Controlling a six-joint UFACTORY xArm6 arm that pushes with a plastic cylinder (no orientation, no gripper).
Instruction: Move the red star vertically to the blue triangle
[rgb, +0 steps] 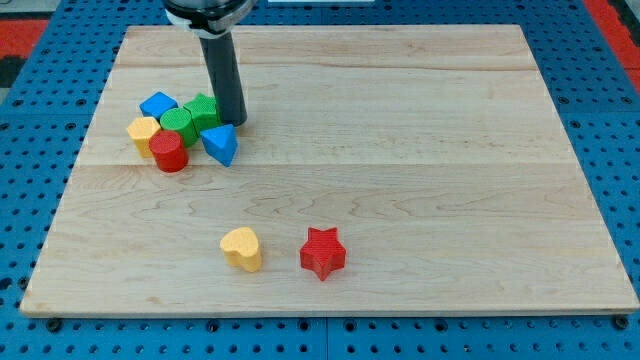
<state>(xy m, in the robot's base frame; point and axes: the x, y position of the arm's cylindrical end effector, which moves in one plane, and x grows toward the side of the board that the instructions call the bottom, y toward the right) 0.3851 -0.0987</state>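
We see our tip (236, 121) resting on the wooden tabletop (420, 130) at the view's upper left, just above the blue triangle (220, 144) and beside the green blocks (191, 120); the arm carries only a rod, so there are no fingers whose state we could record. The red star (323, 252) sits well apart near the view's bottom centre, just right of a yellow heart (242, 248). The cluster by the triangle also holds a blue block (157, 104), a yellow block (143, 131) and a red cylinder (169, 152).
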